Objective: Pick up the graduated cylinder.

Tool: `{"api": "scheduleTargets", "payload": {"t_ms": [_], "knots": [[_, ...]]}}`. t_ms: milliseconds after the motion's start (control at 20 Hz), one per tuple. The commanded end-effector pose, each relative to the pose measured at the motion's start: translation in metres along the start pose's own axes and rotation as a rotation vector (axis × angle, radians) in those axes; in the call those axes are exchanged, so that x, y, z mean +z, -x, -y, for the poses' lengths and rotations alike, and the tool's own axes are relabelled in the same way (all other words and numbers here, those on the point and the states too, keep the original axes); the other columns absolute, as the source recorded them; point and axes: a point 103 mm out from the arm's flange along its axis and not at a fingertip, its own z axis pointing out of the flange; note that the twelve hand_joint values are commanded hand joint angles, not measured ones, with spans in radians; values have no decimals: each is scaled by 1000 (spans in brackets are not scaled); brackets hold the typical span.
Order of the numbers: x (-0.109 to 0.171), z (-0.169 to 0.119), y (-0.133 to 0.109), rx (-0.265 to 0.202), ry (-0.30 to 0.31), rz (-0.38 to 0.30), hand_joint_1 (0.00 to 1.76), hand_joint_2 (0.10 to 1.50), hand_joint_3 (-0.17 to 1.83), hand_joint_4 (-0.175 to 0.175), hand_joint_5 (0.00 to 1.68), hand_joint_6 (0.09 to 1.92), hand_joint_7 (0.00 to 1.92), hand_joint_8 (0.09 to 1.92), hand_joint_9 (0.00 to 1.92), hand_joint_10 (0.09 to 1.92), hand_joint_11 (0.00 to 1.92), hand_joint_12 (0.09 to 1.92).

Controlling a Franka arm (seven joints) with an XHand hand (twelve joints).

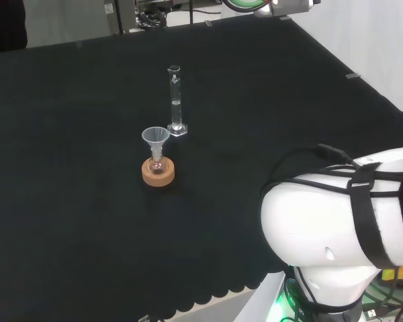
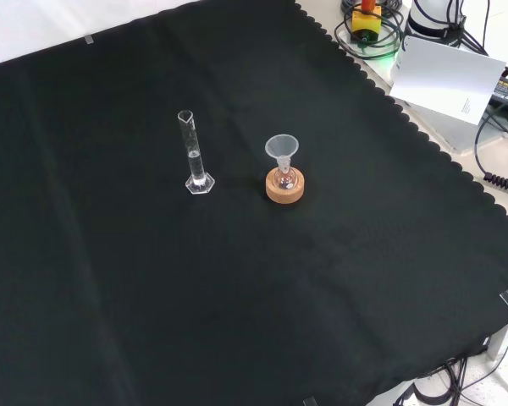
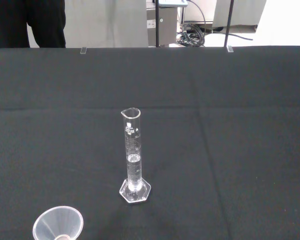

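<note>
A tall, narrow, clear glass graduated cylinder is seen standing upright on its hexagonal foot near the middle of the table, which is covered with black cloth. A little clear liquid is held in its lower part, as shown in the wrist view. Just beside it, and not touching it, a small round clear flask is seated in a round cork ring stand, with a clear plastic funnel set in its neck. In the front view the cylinder is placed to the left of the funnel and stand. The arm's white link is seen at the right of the head view, well apart from the glassware. The state of the fingers cannot be told.
</note>
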Motion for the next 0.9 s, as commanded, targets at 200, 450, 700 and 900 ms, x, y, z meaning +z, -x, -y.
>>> {"api": "scheduleTargets", "payload": {"t_ms": [200,450,700,900], "knots": [[-1,0,0,5,12,6,13,1330,24,10,228,87,1,456,414,87,0,1363],[1,-1,0,13,10,4,0,1338,28,11,229,87,1,452,412,87,0,1362],[14,-6,3,31,-6,-4,0,1339,28,11,231,87,3,453,412,87,0,1362],[30,-11,10,58,-22,-15,0,1339,28,10,232,87,5,454,413,87,0,1363]]}}
